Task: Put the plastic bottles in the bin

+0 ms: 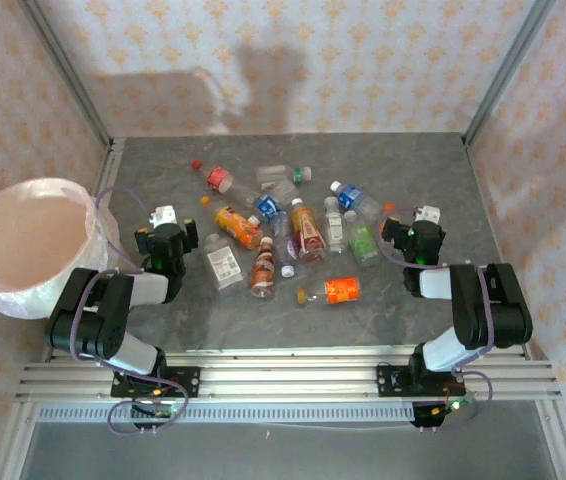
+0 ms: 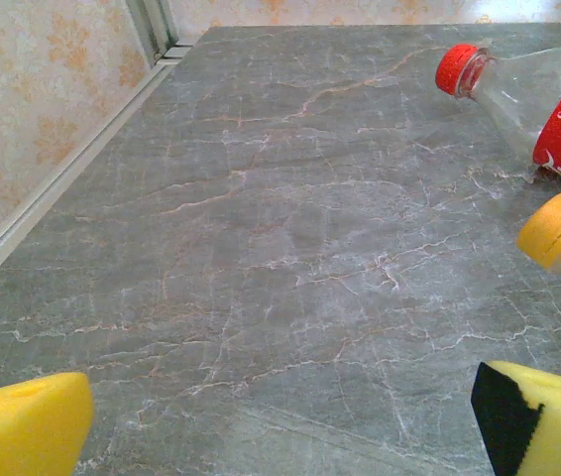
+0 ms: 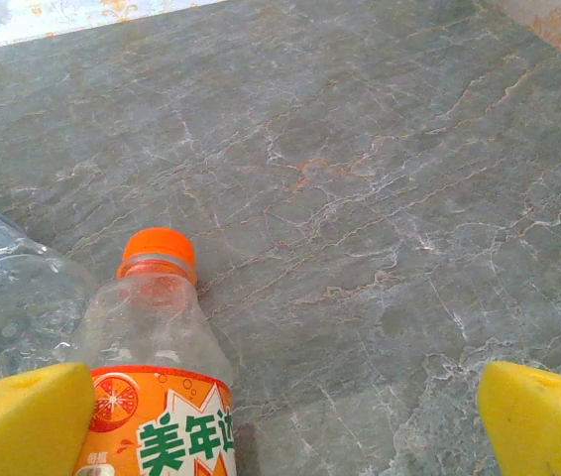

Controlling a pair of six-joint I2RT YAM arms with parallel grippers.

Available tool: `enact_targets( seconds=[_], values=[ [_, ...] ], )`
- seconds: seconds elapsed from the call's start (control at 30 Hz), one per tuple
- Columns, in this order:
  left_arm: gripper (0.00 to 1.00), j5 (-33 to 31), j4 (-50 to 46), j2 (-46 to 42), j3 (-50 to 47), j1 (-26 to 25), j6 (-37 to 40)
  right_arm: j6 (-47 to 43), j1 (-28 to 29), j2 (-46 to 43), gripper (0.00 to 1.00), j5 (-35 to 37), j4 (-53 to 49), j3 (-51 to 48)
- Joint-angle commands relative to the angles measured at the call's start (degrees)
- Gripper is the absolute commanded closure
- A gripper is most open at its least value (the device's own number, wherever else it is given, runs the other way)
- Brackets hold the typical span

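Left hand (image 1: 165,215) and right hand (image 1: 424,218) both spread wide, pinching nothing; plastic bottles (image 1: 283,235) scattered between them on the table (image 1: 393,160); bin (image 1: 23,245) off to the left.

The plastic bottles lie on their sides in a loose heap at the middle of the grey marbled table; the bin, lined in white and pinkish inside, stands past the table's left edge, near the left arm; in the left wrist view the yellow pads (image 2: 23,426) gape over bare table, a red-capped bottle (image 2: 518,99) and a yellow-capped bottle (image 2: 558,230) lying to the right; in the right wrist view an orange-capped bottle (image 3: 157,357) lies just beside one pad, a clear bottle (image 3: 13,297) next to it.
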Motion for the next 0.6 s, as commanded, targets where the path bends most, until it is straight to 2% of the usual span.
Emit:
enact_targets(
  seconds=[0.0, 0.57],
  values=[
    [0.00, -2.36, 1.29, -0.30, 0.96, 0.23, -0.77, -0.64, 0.40, -0.57, 0.01, 1.06, 0.49, 0.92],
    [0.00, -2.41, 1.38, -0.30, 0.96, 0.22, -0.79, -0.66, 0.26, -0.59, 0.01, 0.98, 0.51, 0.92]
  ],
)
